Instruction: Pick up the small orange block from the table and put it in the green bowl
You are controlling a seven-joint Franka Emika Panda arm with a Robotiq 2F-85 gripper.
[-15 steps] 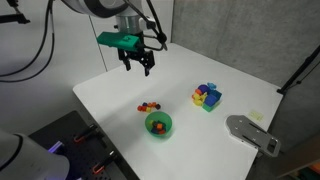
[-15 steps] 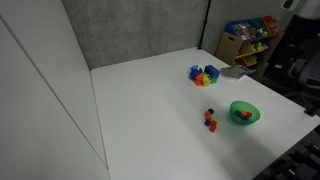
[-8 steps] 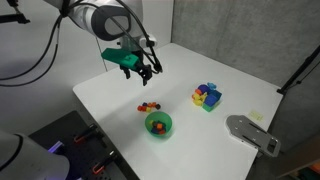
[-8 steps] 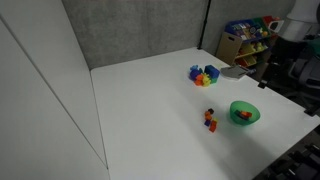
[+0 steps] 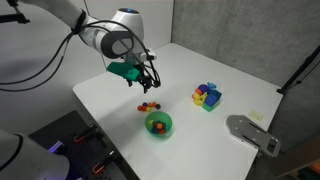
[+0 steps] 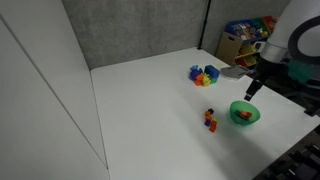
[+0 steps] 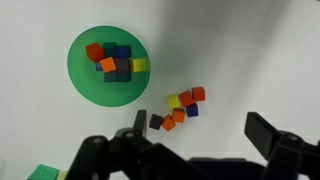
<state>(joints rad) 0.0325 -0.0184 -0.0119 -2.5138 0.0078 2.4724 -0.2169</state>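
Observation:
The green bowl (image 7: 85,80) holds several small coloured blocks; it shows in both exterior views (image 5: 159,125) (image 6: 244,113). A small orange block (image 7: 179,116) lies on the white table in a loose cluster of tiny blocks (image 5: 149,106) (image 6: 210,119), with a second orange one (image 7: 168,125) touching it. Red, yellow, blue and dark blocks lie around them. My gripper (image 7: 200,130) is open and empty, hovering above the table just beside this cluster. It is seen above the cluster in an exterior view (image 5: 145,83) and above the bowl in the other exterior view (image 6: 252,92).
A larger cluster of blue, yellow and red blocks (image 5: 207,96) (image 6: 204,74) sits farther along the table. A grey flat object (image 5: 252,133) lies at the table's corner. A shelf of coloured toys (image 6: 250,38) stands beyond the table.
My gripper has come down almost straight toward the tiny blocks and the bowl. The arm has come farther into the exterior view where it was partly out of frame. The blocks have not moved.

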